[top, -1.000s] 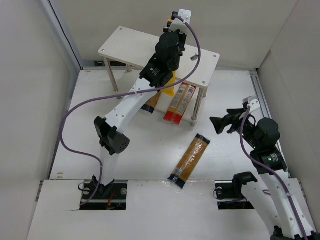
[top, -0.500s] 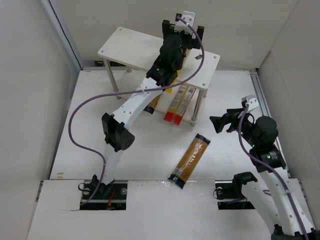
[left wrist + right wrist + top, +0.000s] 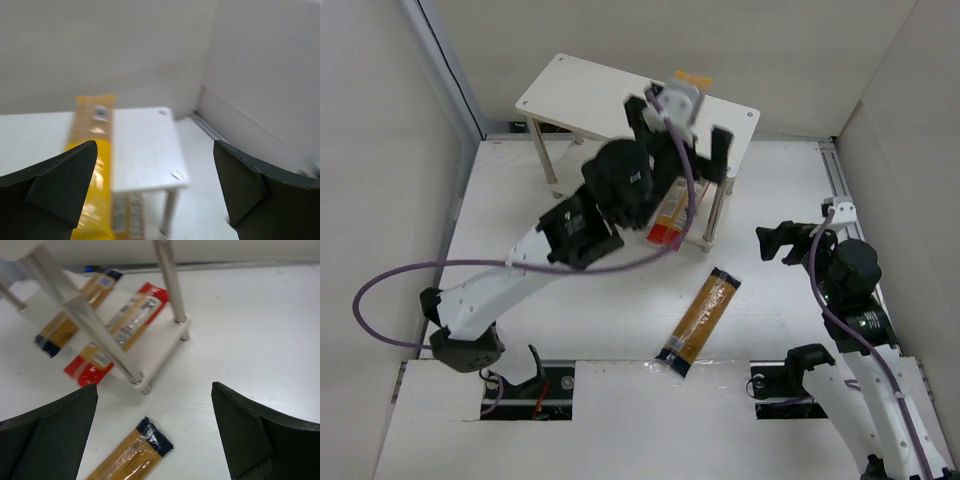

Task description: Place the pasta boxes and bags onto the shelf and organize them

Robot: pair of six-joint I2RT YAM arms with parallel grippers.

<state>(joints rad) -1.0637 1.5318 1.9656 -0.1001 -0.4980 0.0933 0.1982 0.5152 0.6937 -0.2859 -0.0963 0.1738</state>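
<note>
The small two-tier shelf of pale whitewashed wood boards on thin metal legs [image 3: 578,88] stands at the far end of the white worktop [image 3: 775,185].

A bright yellow long bag [image 3: 93,167] lies flat on the shelf's top board, along one side of it, one end reaching the board's far edge. The left pincer [image 3: 155,147] is raised in front of the shelf, pointing level toward it, with its two dark fingers [image 3: 57,182] spread wide. Nothing is between them, and they stand clear of the yellow bag.

On the shelf's lower board a long red-and-orange box [image 3: 125,325] lies lengthwise, its red end sticking out past the board's front edge. Beside it on the same board lies a clear bag of brown-orange spaghetti with dark ends [image 3: 67,320], one dark end also out past the front edge.

A second clear spaghetti bag with dark ends [image 3: 700,318] lies loose on the worktop in front of the shelf, well apart from its legs and slanted.

The right pincer [image 3: 154,387] is off the shelf's right front corner, raised above the worktop and turned toward the shelf. Its fingers are spread and empty.
</note>
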